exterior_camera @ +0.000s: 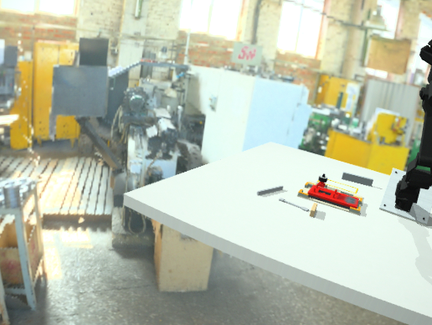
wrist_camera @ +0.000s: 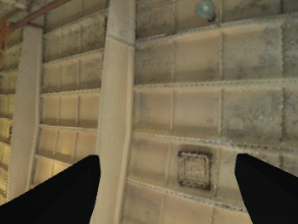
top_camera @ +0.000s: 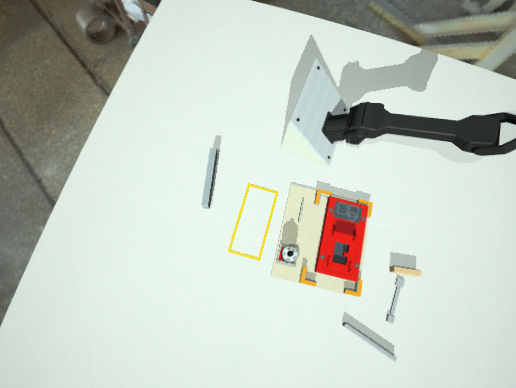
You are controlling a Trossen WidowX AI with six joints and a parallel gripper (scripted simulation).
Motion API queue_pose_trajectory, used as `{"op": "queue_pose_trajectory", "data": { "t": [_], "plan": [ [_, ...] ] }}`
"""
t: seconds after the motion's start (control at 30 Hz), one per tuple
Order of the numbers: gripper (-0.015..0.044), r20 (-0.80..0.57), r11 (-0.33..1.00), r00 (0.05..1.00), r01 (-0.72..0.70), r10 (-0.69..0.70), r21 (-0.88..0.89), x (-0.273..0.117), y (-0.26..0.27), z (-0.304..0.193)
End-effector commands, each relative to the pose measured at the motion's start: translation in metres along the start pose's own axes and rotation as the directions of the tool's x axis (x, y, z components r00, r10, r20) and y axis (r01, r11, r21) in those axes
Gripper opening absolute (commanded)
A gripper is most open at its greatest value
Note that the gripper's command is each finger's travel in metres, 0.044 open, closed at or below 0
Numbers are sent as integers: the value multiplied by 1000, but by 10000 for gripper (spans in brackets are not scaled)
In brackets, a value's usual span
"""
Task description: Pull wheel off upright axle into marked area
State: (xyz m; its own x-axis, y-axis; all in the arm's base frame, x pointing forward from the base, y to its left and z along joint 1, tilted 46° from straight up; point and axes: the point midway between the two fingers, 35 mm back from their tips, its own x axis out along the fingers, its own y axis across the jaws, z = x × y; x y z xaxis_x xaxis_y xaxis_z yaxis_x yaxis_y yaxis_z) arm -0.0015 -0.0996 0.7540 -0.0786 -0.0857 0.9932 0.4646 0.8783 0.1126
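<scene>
Exterior view, speaker A: state the position of the wheel (top_camera: 289,254) (exterior_camera: 322,178).

B: The wheel is seated on the upright axle, at one corner of the pale base plate (top_camera: 280,269); the red block (top_camera: 341,260) (exterior_camera: 331,197) is mounted beside it on the same plate; the yellow outlined area (top_camera: 244,254) (exterior_camera: 357,190) lies on the table (top_camera: 150,300) (exterior_camera: 234,201), just beside the plate and apart from the wheel.

A: State the end effector condition.

B: The gripper (wrist_camera: 168,164) is partly open, its two black fingers well separated; nothing is held between them; the wrist view shows only ceiling panels and beams (wrist_camera: 117,100) beyond the fingertips.

A: Locate the wheel relative to the gripper.

B: Well apart, with no contact; the arm (top_camera: 425,129) (exterior_camera: 412,176) extends from its mounting plate (top_camera: 312,110) (exterior_camera: 387,201) away from the wheel; the wheel is outside the wrist view.
</scene>
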Motion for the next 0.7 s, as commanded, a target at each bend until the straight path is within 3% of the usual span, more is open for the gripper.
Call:
{"op": "queue_pose_trajectory", "data": {
  "t": [0.0,0.43,0.67],
  "plan": [
    [300,-83,996,993,83,-80,33,-7,-30,-33],
    [300,-278,956,937,259,-213,140,-28,-69,-102],
    [300,-499,879,795,461,-345,126,-71,-113,-183]
  ]
}}
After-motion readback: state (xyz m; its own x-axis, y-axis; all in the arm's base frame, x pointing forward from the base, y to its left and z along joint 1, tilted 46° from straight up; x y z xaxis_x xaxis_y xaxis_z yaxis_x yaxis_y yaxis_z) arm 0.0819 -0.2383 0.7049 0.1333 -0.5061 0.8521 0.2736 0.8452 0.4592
